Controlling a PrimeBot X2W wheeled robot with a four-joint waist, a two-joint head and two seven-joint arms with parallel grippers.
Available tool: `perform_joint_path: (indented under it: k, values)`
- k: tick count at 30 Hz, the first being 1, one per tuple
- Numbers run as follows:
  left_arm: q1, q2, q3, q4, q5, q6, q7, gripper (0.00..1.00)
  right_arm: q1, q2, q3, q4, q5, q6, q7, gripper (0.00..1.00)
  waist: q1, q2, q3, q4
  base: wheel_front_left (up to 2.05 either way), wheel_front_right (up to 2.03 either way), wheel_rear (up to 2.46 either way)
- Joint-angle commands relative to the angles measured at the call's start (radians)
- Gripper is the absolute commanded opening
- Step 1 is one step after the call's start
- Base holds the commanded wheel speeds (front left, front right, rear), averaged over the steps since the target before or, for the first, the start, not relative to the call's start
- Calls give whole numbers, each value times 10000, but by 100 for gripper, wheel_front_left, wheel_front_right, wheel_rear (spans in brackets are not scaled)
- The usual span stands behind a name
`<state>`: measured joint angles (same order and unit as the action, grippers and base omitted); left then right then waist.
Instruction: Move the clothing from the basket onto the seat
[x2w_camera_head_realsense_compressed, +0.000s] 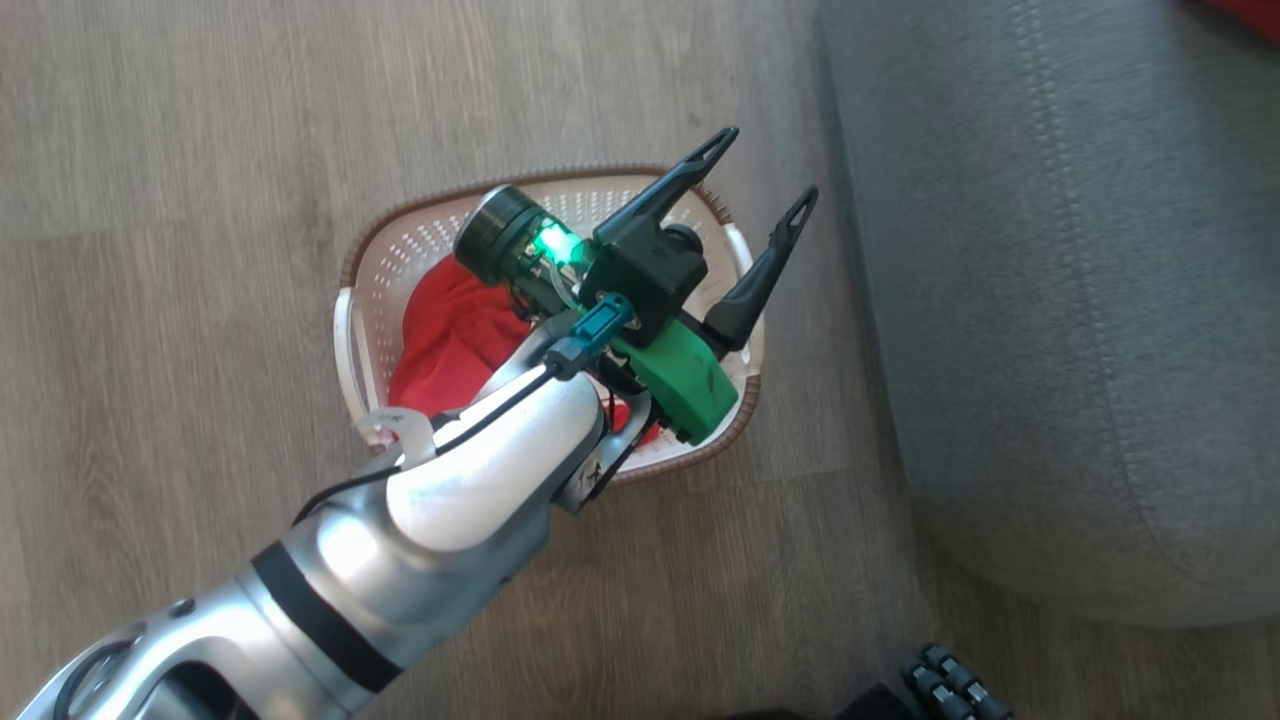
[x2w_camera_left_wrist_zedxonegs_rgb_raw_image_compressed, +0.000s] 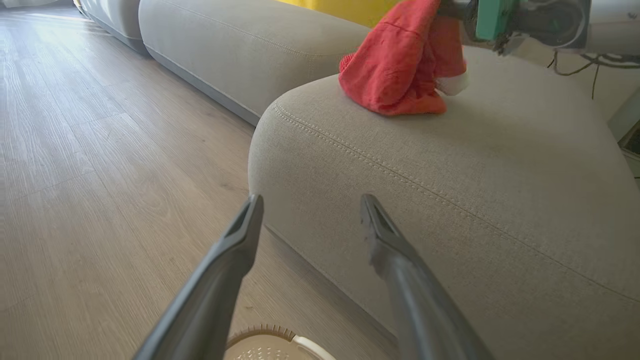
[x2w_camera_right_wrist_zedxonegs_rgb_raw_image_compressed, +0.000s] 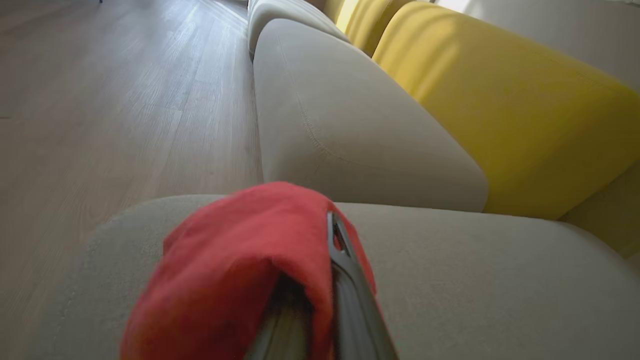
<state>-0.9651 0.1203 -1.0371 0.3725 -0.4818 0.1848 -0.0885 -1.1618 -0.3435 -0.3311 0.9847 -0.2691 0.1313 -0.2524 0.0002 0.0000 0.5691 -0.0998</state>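
the wooden floor runs under the big grey seat, which stands just to the right of the basket. a heap of red clothing lies inside the basket. another red garment touches the seat's top, pinched in the closed fingers of the right gripper. the left gripper hovers above the basket, fingers spread wide, holding nothing.

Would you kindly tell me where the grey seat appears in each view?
Head view: grey seat along the right side, beside the basket.
Left wrist view: grey seat at centre and right.
Right wrist view: grey seat across the bottom, under the red garment.
Shared landmark: wooden floor on each picture's left.
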Motion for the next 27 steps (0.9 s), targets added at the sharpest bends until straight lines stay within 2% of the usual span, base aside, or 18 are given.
perform_joint_path:
  k: [1,8,9,11,12,13,19,27]
  values:
    - [-256,154,168,-365,106,35,45,100,247,-14,-131,-171,-219,-6,-87,0,-2,0,145,84,0,0,0]
    - [-226,349,153,-428,102,116,79,100,614,465,-989,109,-1013,-6,-91,0,-2,0,404,26,0,0,0]
    - [-227,366,151,-422,94,117,84,100,655,520,-1066,119,-1105,-6,-91,4,-2,0,409,5,0,0,0]
    - [-220,383,150,-400,71,123,80,100,737,621,-1172,73,-1239,-6,-92,49,-2,0,384,-40,0,0,0]
    - [-206,394,153,-389,54,127,69,100,777,667,-1179,37,-1291,-6,-92,87,-2,0,352,-71,0,0,0]
    - [-193,404,157,-381,36,131,61,100,818,701,-1156,-7,-1313,-6,-92,100,-2,0,315,-99,0,0,0]
    - [-76,479,229,-266,-124,139,-51,100,1372,907,-709,-431,-973,-6,-92,100,-2,0,-84,-287,0,0,0]
    - [209,628,472,2,-467,204,-292,100,2570,1027,171,-1017,57,-6,-93,100,-2,0,-810,-452,0,0,0]
